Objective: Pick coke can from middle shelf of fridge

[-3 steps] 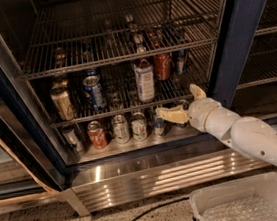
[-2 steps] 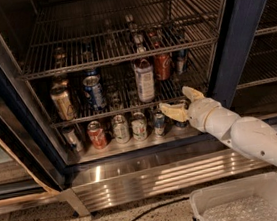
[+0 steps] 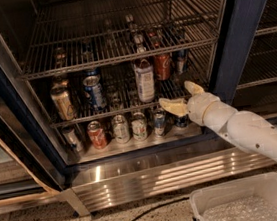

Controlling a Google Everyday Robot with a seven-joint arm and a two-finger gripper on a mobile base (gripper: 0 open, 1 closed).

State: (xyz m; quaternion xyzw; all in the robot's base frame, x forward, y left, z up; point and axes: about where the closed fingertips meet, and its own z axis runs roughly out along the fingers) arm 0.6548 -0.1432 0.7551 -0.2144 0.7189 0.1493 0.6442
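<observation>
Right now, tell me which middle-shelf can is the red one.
The coke can, right of the white-labelled bottle; the others are blue or gold. The gripper hovers just below it.

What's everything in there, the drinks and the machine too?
fridge: one, dark blue frame, fills the view
middle shelf: one, dark wire rack, across the fridge
coke can: one, red, middle shelf, right of the bottle
bottle: one, white label, middle shelf centre
blue cans: two, one at each side of the middle shelf
gold can: one, middle shelf, far left
bottom cans: six, mixed colours, in a row on the steel floor
bin: one, white, lower right
cable: one, black, on the ground
arm: one, white, from the right
claw: one, cream, open, at the shelf's right end
</observation>
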